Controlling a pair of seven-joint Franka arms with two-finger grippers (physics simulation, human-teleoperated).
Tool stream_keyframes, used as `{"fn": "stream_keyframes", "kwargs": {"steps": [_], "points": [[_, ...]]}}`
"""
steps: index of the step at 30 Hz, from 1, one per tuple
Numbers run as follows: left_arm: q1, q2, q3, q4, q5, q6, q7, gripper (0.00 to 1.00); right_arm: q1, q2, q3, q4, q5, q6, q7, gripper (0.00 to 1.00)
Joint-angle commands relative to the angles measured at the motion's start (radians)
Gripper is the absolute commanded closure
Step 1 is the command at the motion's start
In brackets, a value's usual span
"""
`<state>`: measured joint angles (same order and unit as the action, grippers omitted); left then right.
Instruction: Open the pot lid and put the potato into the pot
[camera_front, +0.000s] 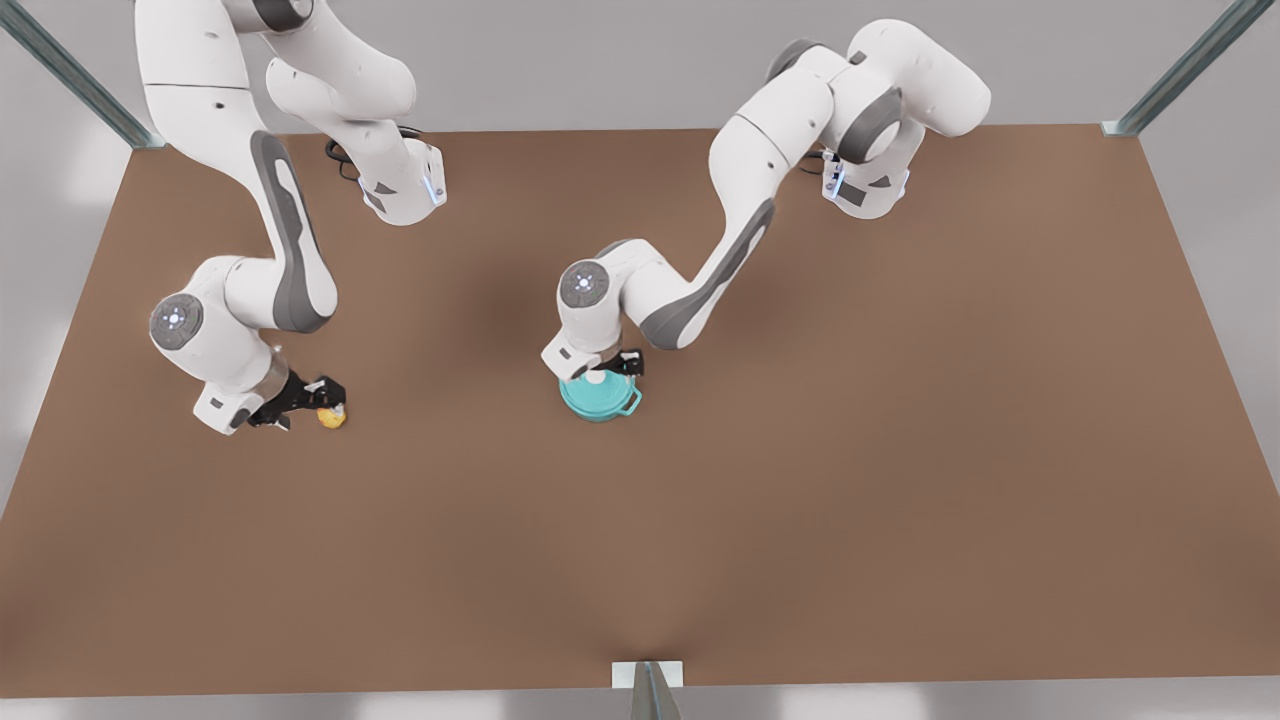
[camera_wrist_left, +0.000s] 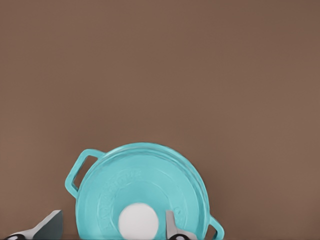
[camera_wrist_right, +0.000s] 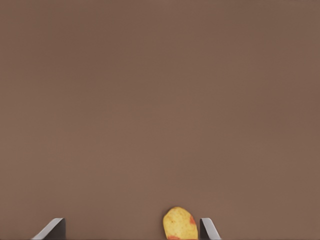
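Centre spread left gripper on pot lid knob mid-table before closing; spread right gripper straddling potato.

In the left wrist view the picture's edge cuts the pot lid, its white knob and one pot handle; the potato is likewise clipped.

pot lid on pot — potato apart

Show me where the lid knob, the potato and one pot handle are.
Lid knob (camera_wrist_left: 138, 221), left wrist view, middle of the white knob.
Potato (camera_wrist_right: 179, 223), right wrist view, yellow body.
Pot handle (camera_wrist_left: 80, 170), left wrist view, loop's outer bar.
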<state>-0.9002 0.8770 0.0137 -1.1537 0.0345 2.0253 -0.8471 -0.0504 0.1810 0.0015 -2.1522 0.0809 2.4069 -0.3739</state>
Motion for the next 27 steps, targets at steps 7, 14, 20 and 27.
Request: {"fn": "stream_keyframes", "kwargs": {"steps": [7, 14, 20, 27], "points": [[-0.022, 0.014, 0.000, 0.000, 0.004, 0.013, -0.260, 0.00, 0.001, 0.115, 0.002, 0.002, 0.005, 0.184, -0.333, 0.00], [-0.020, 0.042, 0.005, 0.000, 0.016, 0.030, -0.260, 0.00, -0.002, 0.061, 0.002, -0.058, 0.005, 0.184, -0.399, 0.00], [-0.022, 0.040, 0.005, 0.000, 0.016, 0.035, -0.276, 0.39, -0.020, 0.078, -0.021, -0.092, 0.000, 0.218, -0.421, 0.00], [-0.003, 0.014, 0.014, 0.009, 0.018, -0.059, -0.222, 0.47, -0.020, 0.127, -0.049, -0.084, -0.003, 0.248, -0.441, 0.00]]}}
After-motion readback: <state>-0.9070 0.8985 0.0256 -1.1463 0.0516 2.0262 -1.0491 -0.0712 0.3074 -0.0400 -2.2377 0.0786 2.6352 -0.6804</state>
